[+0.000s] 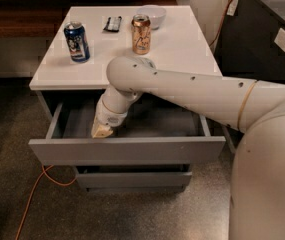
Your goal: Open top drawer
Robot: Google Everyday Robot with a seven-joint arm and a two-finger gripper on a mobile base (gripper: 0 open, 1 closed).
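Observation:
The top drawer is a wide grey drawer with a flat handle-less front, pulled well out from under the white cabinet top. Its grey inside shows and looks empty. My gripper reaches down into the drawer at the left of its middle, its tip just behind the front panel's upper edge. The white arm comes in from the right and hides the middle of the drawer's back.
On the cabinet top stand a blue can, a copper can, a white bowl and a small dark object. A lower grey drawer sits beneath. An orange cable lies on the floor at left. A dark cabinet stands at right.

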